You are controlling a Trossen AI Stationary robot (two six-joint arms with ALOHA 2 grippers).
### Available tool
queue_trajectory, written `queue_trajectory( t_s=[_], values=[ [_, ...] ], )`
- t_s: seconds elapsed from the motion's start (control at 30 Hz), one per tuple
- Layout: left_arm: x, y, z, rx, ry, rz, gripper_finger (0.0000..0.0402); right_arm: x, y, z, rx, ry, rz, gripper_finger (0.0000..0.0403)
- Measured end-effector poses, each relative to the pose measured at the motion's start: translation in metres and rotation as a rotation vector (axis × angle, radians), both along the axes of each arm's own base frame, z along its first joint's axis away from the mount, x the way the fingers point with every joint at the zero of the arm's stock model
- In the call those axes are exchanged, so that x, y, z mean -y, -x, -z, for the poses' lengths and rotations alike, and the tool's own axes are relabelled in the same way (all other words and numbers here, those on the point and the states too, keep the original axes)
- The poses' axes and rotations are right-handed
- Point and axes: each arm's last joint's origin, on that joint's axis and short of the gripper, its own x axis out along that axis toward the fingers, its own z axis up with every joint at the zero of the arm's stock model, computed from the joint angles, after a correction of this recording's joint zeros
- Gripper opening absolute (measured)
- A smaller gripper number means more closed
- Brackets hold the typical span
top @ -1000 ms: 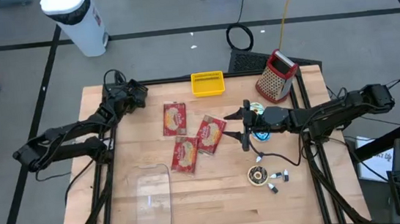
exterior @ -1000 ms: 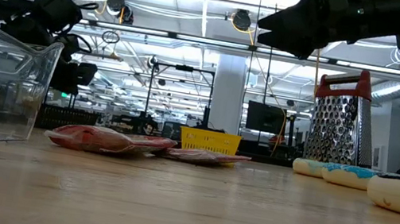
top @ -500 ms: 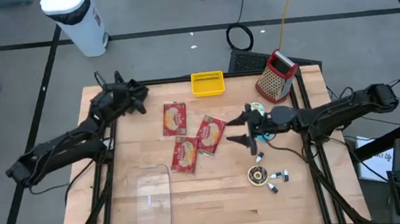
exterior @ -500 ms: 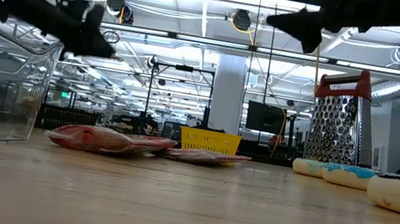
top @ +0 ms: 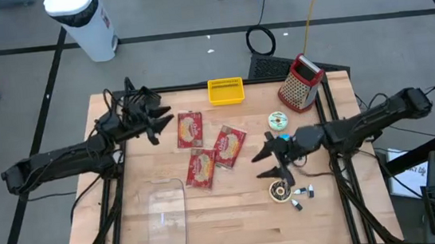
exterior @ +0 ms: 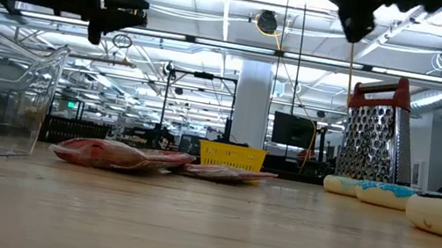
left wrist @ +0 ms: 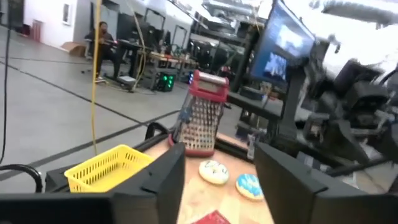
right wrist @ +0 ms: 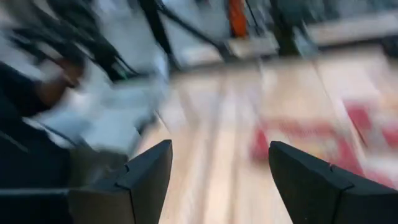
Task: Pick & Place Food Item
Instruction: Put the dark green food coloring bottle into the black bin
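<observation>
Three red food packets (top: 190, 129), label writing unreadable, both grippers open, empty

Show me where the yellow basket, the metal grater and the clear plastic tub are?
yellow basket (top: 226, 91), high view, on its mesh floor.
metal grater (top: 300, 84), high view, on its steel face.
clear plastic tub (top: 167, 220), high view, on its transparent bottom.

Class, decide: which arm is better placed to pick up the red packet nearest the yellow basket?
Probably the left. Its hand hovers open just beside that red packet, while the right hand hovers open farther away, near the doughnuts.
</observation>
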Motion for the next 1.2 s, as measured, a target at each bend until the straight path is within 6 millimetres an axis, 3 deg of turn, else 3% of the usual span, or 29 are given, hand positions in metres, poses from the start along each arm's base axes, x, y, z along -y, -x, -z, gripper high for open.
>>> queue_trajectory(
  t_s=[0.13,0.27,0.37,0.53,0.87,1.2],
  values=[
    [0.003,-0.003,0.001,-0.020,-0.049,0.011,0.0236,-0.019,0.015,-0.013,-0.368,-0.010,0.182,0.0254],
    [0.004,-0.004,0.002,-0.024,-0.041,0.020,0.0254,-0.032,0.037,-0.015,-0.698,-0.261,0.384,0.0254],
    [0.005,-0.004,0.002,-0.025,-0.045,0.028,0.0260,-0.041,0.053,-0.002,-0.935,-0.453,0.509,0.0254],
    [0.005,-0.005,0.002,-0.027,-0.050,0.031,0.0262,-0.056,0.073,0.031,-1.214,-0.623,0.708,0.0254],
    [0.005,-0.005,0.007,-0.080,-0.025,0.032,0.0262,-0.065,0.087,0.087,-1.279,-0.766,0.891,0.0254],
    [0.005,-0.005,0.009,-0.092,-0.019,0.033,0.0262,-0.066,0.099,0.106,-1.335,-0.725,0.924,0.0254]
  ],
)
